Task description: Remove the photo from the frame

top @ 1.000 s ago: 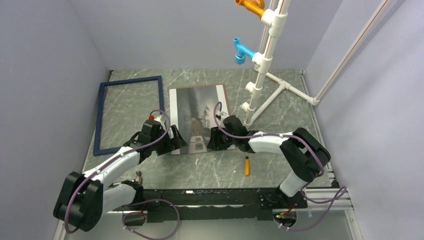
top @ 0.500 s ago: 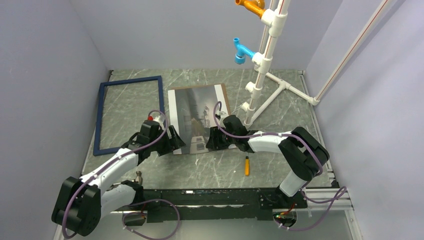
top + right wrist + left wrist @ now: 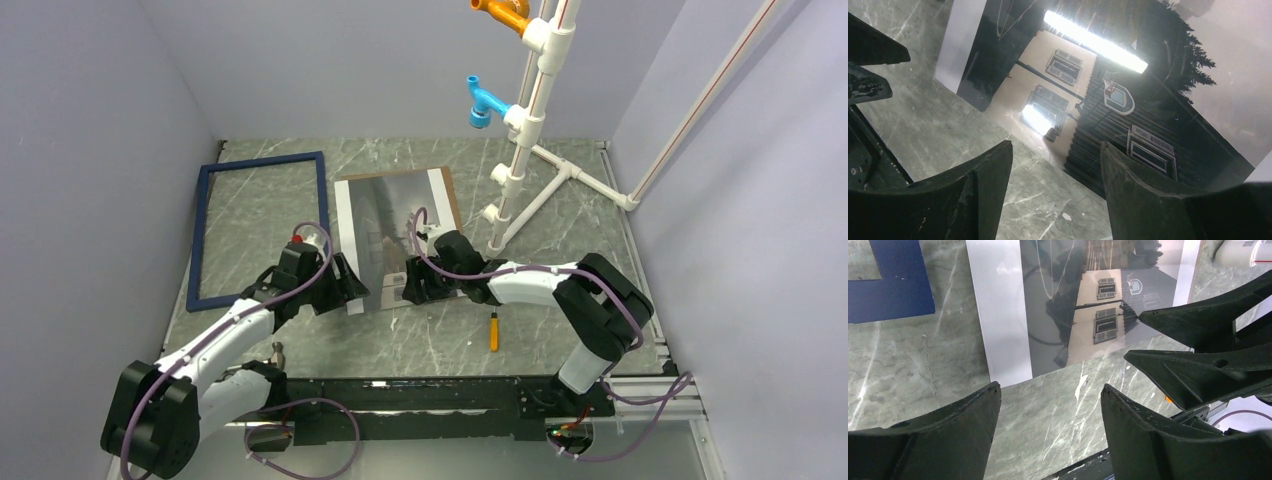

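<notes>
Both grippers have slipped back to the near edge of the photo (image 3: pixel 390 215). The right gripper (image 3: pixel 1055 146) has just spread its jaws and holds nothing, while the left gripper (image 3: pixel 1050 390), also apart and empty, has narrowed slightly. With the photo flat on the table (image 3: pixel 430 340), just beside the empty frame (image 3: pixel 264 161) with a gap between them, the removal looks finished.

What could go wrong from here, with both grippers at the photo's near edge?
1. The open left gripper and right gripper sit close together; they might clip each other on retreat.
2. The photo lies loose outside the frame; a finger catching its near edge could drag or bend it.
</notes>
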